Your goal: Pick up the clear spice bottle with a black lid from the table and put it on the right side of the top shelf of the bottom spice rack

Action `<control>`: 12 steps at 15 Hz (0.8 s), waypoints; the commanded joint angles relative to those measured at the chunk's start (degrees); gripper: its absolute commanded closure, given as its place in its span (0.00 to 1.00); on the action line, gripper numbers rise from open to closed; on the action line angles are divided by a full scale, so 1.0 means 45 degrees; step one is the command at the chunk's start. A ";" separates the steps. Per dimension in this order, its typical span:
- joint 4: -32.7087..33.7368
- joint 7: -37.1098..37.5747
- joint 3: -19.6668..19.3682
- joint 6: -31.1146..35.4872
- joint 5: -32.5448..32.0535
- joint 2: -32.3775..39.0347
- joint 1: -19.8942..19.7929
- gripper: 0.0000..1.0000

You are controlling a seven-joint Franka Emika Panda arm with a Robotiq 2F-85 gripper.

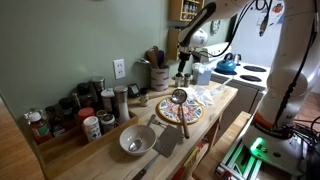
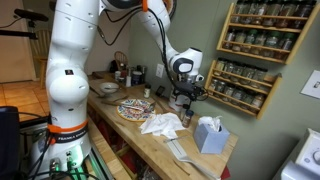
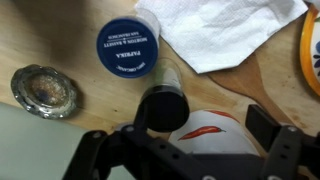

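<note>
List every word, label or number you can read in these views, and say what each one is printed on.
"PAPRIKA": white print on the blue round lid, upside down in the wrist view.
Smaller line of print on that same lid: "MORTON & BASSETT SAN FRANCISCO".
Black cap of the spice bottle: no print shows.
Jar labels on the bottom spice rack: too small to read.

exterior: from opposite ends along the table, sharing the arm | wrist: close, looking down

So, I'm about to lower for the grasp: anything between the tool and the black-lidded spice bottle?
Nothing visible: the spice bottle sits unobstructed beneath the open tool. A blue-lidded jar stands close beside it, not between.
</note>
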 commanded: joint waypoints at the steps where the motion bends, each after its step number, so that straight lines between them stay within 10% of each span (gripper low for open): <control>1: 0.0546 -0.0480 0.0392 0.0237 -0.0094 0.0744 -0.0480 0.00; 12: 0.1687 -0.0352 0.0831 0.0060 -0.0798 0.2060 -0.0885 0.00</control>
